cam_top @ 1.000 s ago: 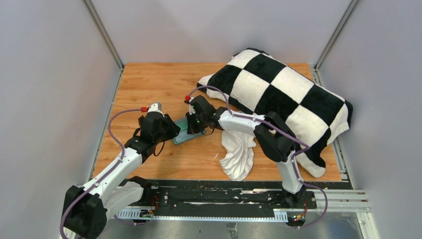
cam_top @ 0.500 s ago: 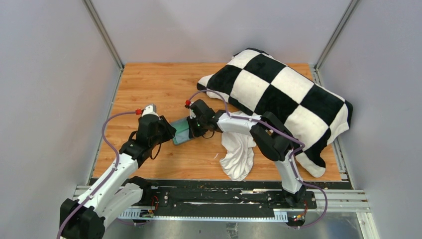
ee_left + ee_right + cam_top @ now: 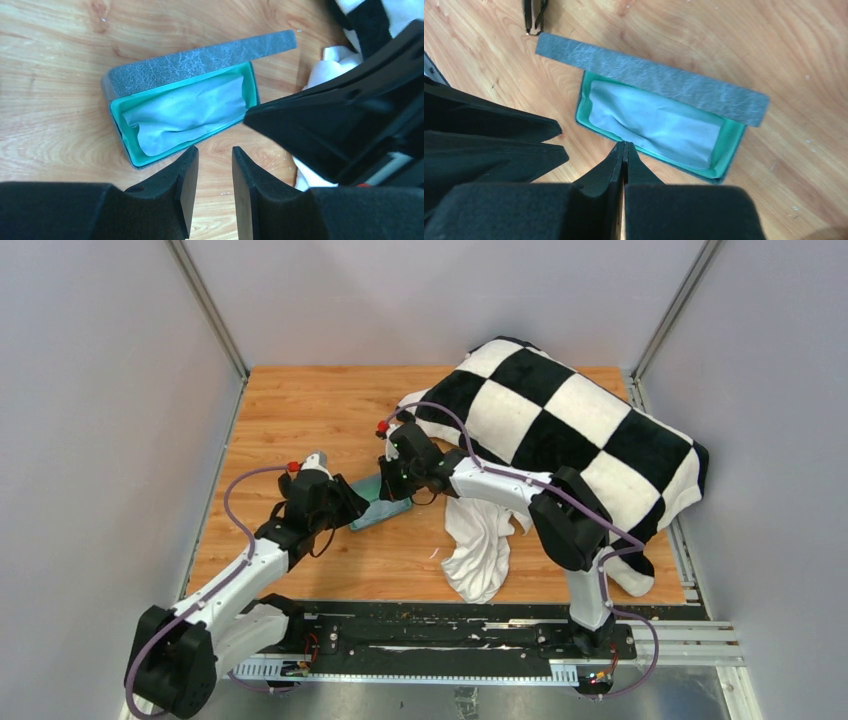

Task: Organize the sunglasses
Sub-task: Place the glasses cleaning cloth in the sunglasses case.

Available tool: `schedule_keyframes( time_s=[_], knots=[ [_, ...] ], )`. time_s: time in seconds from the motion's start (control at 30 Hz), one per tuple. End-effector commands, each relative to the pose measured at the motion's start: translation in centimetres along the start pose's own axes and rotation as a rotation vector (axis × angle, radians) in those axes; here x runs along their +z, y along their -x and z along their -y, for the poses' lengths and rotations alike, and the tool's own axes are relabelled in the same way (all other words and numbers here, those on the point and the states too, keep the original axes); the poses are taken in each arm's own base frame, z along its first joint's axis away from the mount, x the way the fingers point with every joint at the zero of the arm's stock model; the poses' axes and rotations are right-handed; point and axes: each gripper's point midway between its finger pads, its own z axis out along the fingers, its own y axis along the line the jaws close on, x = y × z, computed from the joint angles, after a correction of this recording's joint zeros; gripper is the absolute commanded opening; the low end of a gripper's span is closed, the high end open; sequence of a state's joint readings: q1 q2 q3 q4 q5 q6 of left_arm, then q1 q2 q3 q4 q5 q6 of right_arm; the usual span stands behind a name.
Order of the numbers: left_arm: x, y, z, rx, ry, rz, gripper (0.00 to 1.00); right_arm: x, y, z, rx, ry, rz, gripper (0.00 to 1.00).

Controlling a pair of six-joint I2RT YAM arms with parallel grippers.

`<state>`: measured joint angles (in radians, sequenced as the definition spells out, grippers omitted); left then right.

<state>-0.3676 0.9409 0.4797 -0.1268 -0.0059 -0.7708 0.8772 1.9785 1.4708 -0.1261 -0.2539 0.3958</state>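
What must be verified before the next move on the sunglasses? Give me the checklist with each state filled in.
1. Case lid up: ok.
2. Cloth lying inside the case: ok.
3. Sunglasses located: cannot tell; the cloth covers the case floor, and only a thin black piece shows past the lid's end.
4. Left tool open, nothing between its fingers: ok.
5. Right tool shut, empty: ok.

Soft, even light falls from above and is bright in all three views, with no hard glare. Shadows on the table (image 3: 300,400) are faint and soft-edged. Both wrist views are sharp on the wood grain, while the near black left claw (image 3: 215,172) and right claw (image 3: 624,152) lose detail in darkness and look slightly soft.
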Motion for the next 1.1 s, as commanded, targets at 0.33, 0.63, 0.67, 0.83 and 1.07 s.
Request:
schedule_keyframes(
  time_s=[0.33,0.63,0.67,0.83,1.07],
  knots=[
    [4.1,-2.4,-0.9,-0.008,-0.017,-0.067,0.34,2.1,-3.7,4.2,0.071,-0.064,-0.096,0.0],
    [5.0,-5.2,-3.8,0.028,0.064,-0.153,0.34,2.9,-5.7,6.1,0.087,-0.105,-0.134,0.0],
    [5.1,-5.3,-3.8,0.03,0.066,-0.157,0.34,2.7,-5.6,6.0,0.086,-0.103,-0.131,0.0],
    [4.6,-3.9,-2.3,0.038,0.021,-0.126,0.34,0.9,-3.3,4.5,0.068,-0.073,-0.075,0.0],
    [1.1,1.4,0.8,0.097,0.012,-0.018,0.36,-3.5,2.0,1.1,0.027,-0.004,0.06,0.01]
  ],
)
